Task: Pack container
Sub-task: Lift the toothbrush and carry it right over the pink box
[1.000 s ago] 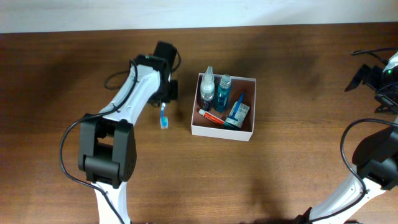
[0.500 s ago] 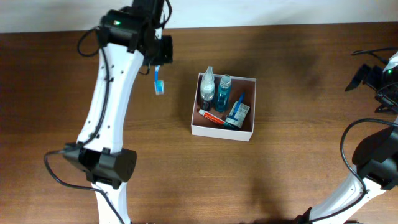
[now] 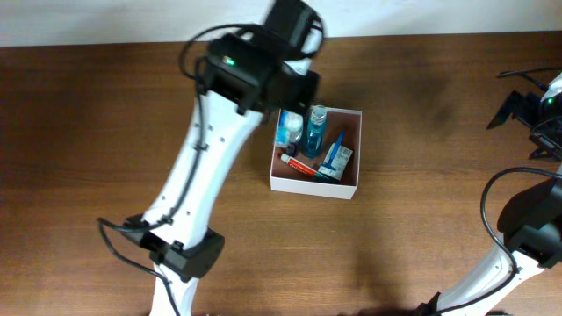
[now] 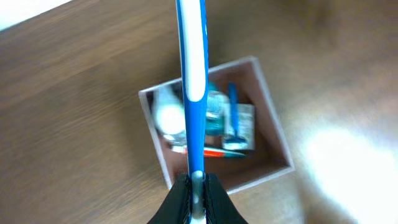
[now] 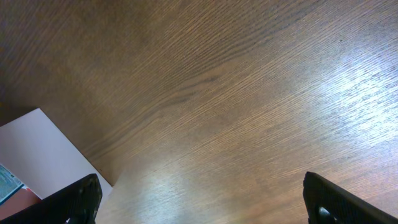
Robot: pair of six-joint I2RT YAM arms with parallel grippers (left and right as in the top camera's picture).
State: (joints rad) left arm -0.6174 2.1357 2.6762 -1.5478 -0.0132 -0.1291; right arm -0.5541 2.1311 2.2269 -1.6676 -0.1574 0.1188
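Blue-and-white toothbrush [image 4: 191,56] pinched tight in left gripper [image 4: 198,186], jutting straight out past the fingertips, over container [image 3: 312,185] just beyond them. Crowded with bottles [image 3: 316,132] and tube [image 3: 301,165] in there. Could snag the long handle on a bottle cap or the wall nearest the fingers, then tip out on release. Right gripper [image 5: 200,202] splayed wide, empty, well apart from the container.

Glossy wood-grain table [image 5: 249,93], smooth plastic toothbrush [image 4: 193,68]
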